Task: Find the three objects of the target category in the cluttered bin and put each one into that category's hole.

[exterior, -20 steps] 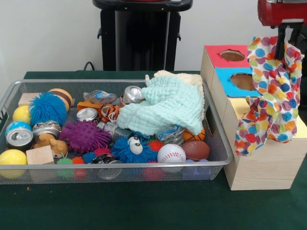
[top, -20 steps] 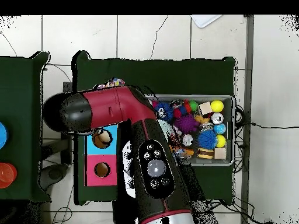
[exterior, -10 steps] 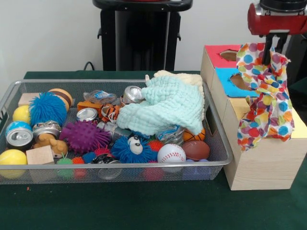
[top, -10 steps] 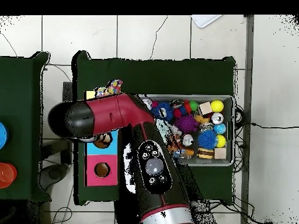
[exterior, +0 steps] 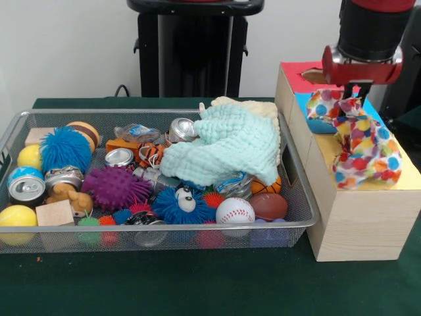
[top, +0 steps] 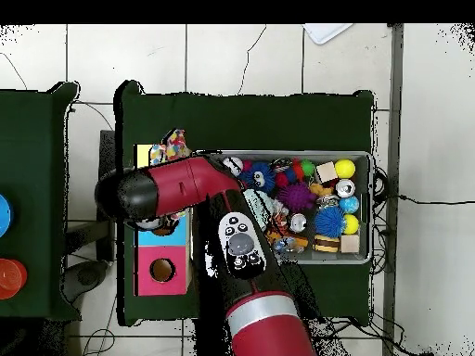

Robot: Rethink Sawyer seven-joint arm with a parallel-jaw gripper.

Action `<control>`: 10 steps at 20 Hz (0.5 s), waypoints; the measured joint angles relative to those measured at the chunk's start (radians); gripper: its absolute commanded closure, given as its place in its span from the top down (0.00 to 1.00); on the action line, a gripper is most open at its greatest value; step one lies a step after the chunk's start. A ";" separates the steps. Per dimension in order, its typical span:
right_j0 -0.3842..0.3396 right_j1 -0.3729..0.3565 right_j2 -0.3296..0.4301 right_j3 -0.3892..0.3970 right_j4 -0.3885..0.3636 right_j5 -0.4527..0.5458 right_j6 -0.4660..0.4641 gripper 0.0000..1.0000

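The claw (exterior: pixel 356 92) hangs under the red and black arm (top: pixel 190 185) at about 1 o'clock in the front view, and it is clenched on the top of a polka-dot cloth (exterior: pixel 358 141). The lower part of this cloth is piled on the yellow end of the wooden box (exterior: pixel 358 227), and its upper part covers the blue section, so the hole there is hidden. Behind it, the red section with its hole (exterior: pixel 314 76) shows only partly past the arm. In the overhead view the cloth peeps out at about 1 o'clock of the arm's head, and I think it lies over the yellow section, but the arm covers most of it. The wire bin (exterior: pixel 197 234) stands just beside the box on the green table (exterior: pixel 197 283), toward 9 o'clock from it. At the bin's 2 o'clock corner lies a mint-green knitted cloth (exterior: pixel 227 148), with a cream cloth (exterior: pixel 253 106) under its far edge. Near the bin's 5 o'clock corner are a baseball (exterior: pixel 235 210) and a small brown football (exterior: pixel 268 205), touching each other. At the 9 o'clock side are a blue fuzzy ball (exterior: pixel 64 148), a purple spiky ball (exterior: pixel 115 186), a drink can (exterior: pixel 26 186), a wooden block (exterior: pixel 54 212) and a yellow ball (exterior: pixel 18 216).
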 measured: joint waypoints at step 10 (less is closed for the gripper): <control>0.004 0.034 0.007 -0.025 -0.009 -0.037 0.000 0.00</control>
